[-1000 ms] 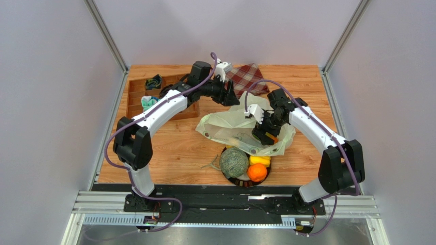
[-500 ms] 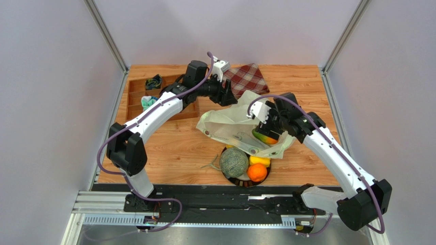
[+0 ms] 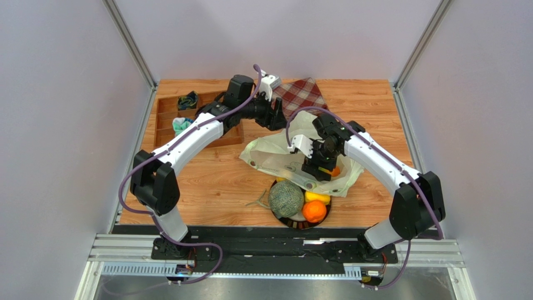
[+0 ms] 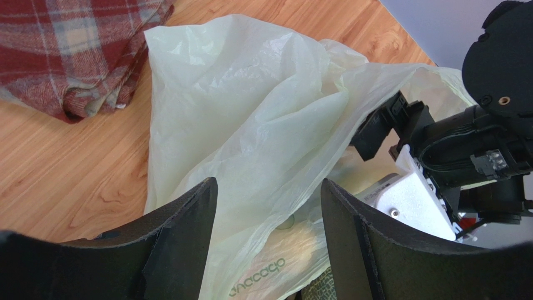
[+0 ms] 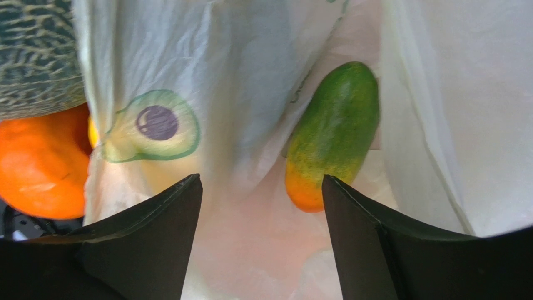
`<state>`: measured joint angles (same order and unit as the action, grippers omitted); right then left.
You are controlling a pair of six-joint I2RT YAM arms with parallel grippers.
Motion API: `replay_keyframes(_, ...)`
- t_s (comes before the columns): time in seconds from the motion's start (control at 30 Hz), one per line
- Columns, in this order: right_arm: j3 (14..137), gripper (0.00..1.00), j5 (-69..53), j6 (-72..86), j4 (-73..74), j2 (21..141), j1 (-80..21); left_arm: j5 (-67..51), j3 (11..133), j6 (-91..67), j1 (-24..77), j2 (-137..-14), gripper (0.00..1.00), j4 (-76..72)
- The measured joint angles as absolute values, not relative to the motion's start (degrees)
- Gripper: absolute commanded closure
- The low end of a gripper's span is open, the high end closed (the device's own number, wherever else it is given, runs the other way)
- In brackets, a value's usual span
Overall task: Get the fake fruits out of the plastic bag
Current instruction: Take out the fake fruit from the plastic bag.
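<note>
Mango (green-orange) inside crinkled bag

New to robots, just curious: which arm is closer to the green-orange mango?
Right. Its jaws hover above the mango; the left jaws hang over the far edge of the plastic bag.

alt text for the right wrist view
A green-orange mango lies in the folds of the translucent plastic bag, just ahead of the open right hand. At the left edge, a netted melon and an orange show beside the bag.
</note>
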<state>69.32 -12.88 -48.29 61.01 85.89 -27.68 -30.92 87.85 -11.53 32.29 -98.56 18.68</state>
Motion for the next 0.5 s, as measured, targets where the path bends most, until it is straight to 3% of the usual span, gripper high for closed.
replay_keyframes(0.33, 70.1, 0.21, -5.1, -48.1, 54.1, 94.8, -24.3, -30.3, 87.5, -11.0, 32.3, -98.6, 0.30, 19.1)
replay_keyframes(0.5, 71.5, 0.36, -4.1, -48.1, 52.6, 100.5, -23.4, -29.1, 87.5, -10.2, 32.5, -98.6, 0.30, 19.7)
